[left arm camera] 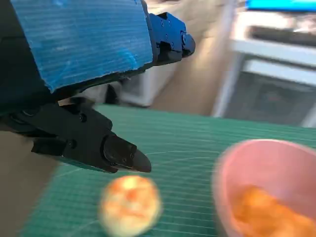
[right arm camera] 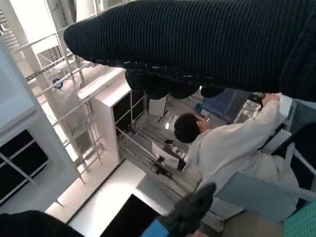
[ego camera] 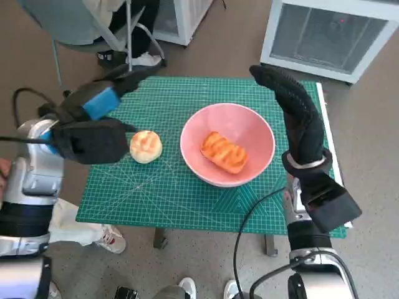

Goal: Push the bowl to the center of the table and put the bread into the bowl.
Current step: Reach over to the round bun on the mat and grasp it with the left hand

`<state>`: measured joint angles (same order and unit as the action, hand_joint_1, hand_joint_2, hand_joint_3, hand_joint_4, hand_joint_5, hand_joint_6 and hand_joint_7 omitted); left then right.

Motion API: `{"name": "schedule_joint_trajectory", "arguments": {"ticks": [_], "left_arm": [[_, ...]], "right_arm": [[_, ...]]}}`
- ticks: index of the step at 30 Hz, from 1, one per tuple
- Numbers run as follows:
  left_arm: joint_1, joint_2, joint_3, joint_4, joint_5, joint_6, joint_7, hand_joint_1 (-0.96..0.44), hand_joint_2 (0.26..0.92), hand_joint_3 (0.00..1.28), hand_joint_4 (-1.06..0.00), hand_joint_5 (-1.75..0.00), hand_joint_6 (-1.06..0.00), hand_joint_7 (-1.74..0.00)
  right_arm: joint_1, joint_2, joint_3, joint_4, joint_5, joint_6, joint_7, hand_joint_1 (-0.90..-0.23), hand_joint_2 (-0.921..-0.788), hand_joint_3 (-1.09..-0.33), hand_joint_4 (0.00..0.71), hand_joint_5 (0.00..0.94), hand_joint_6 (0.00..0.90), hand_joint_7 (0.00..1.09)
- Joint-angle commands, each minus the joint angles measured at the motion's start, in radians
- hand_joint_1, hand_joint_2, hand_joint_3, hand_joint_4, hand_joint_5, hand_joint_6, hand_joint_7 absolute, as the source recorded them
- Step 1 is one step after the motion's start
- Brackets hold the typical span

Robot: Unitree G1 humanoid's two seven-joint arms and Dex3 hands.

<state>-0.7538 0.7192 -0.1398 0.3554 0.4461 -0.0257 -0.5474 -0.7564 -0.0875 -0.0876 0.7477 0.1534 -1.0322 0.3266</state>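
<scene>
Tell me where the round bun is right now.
In the head view, the round bun lies on the green mat, between the left hand and the pink bowl.

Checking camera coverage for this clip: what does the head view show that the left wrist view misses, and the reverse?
Only the head view shows the right hand raised beside the bowl, the table's edges and shoes on the floor. Only the left wrist view shows, close up, the left hand's fingertip hovering above the round bun. Both show the left hand, the green mat, and the pink bowl holding an orange bread piece.
</scene>
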Motion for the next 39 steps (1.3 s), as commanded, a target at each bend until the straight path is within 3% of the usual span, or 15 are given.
{"name": "schedule_joint_trajectory", "arguments": {"ticks": [1, 10, 21, 26, 39], "left_arm": [[0.004, 0.007, -0.023, 0.036, 0.029, 0.008, 0.02, -0.26, 0.843, 0.0, 0.0, 0.0, -0.17, -0.06], [-0.02, -0.025, -0.067, 0.122, 0.044, 0.034, 0.024, -0.25, 0.833, 0.0, -0.02, -0.01, -0.19, -0.05], [-0.083, -0.108, -0.157, 0.341, 0.083, 0.008, 0.071, -0.25, 0.831, 0.0, -0.04, -0.01, -0.2, -0.04], [-0.125, -0.165, -0.199, 0.476, 0.099, -0.001, 0.097, -0.23, 0.831, 0.0, -0.04, -0.01, -0.21, -0.04], [-0.205, -0.247, -0.265, 0.715, 0.132, -0.014, 0.157, -0.21, 0.834, 0.0, -0.08, -0.01, -0.25, -0.05]], "right_arm": [[0.005, 0.004, 0.003, 0.02, -0.001, 0.004, 0.003, -0.568, -0.921, -0.871, 0.233, 0.206, -0.001, 0.75], [-0.001, 0.002, 0.009, 0.03, -0.007, 0.001, 0.004, -0.576, -0.921, -0.877, 0.222, 0.226, -0.001, 0.75], [0.007, -0.009, 0.012, 0.015, 0.016, 0.009, 0.03, -0.588, -0.921, -0.878, 0.208, 0.251, -0.001, 0.75], [0.01, -0.014, 0.008, 0.014, 0.014, 0.008, 0.033, -0.591, -0.921, -0.877, 0.178, 0.311, -0.001, 0.74], [0.023, -0.028, 0.007, -0.013, 0.021, 0.028, 0.034, -0.594, -0.921, -0.87, 0.162, 0.343, -0.001, 0.74]]}}
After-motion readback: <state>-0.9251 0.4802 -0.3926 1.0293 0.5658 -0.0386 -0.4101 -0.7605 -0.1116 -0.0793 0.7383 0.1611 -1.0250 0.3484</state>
